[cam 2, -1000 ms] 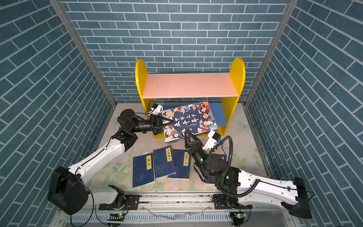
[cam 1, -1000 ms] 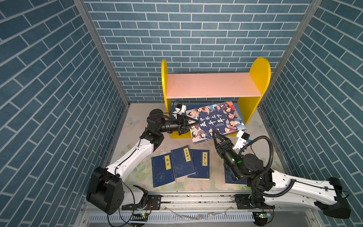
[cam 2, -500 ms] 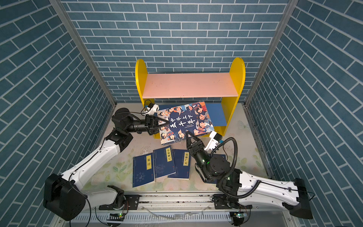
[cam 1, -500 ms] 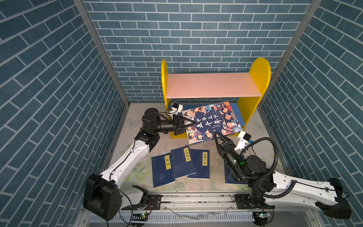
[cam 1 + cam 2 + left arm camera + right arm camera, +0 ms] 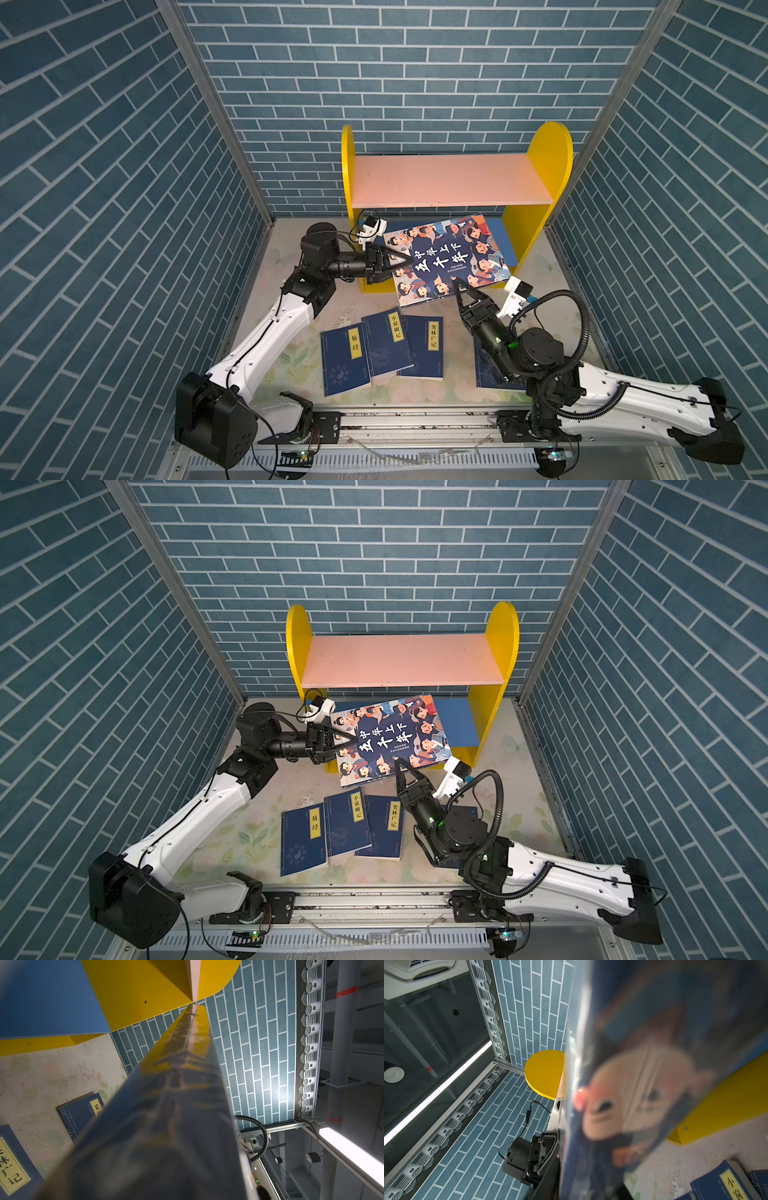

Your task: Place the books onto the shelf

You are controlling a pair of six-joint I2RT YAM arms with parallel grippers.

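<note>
The large cartoon-cover book [image 5: 449, 257] [image 5: 390, 739] hangs tilted in front of the shelf [image 5: 449, 178] and hides part of its blue lower board [image 5: 505, 237]. My left gripper [image 5: 405, 262] [image 5: 351, 741] is shut on the book's left edge. At its near edge, my right gripper [image 5: 459, 286] [image 5: 400, 766] is still closing on it. Both wrist views are partly filled by the blurred book [image 5: 176, 1105] [image 5: 643, 1084]. Three thin navy books [image 5: 345, 361] [image 5: 384, 345] [image 5: 424, 345] lie flat on the floor. Another navy book [image 5: 484, 370] lies mostly hidden under my right arm.
Blue brick walls close in the floor mat [image 5: 291, 357] on three sides. The shelf's yellow side panels [image 5: 544, 166] [image 5: 348, 174] stand against the back wall. A metal rail [image 5: 415, 419] runs along the front edge.
My right gripper has narrowed its jaws around the book's near edge. My left arm has drawn back to the left, shifting the book slightly left.
</note>
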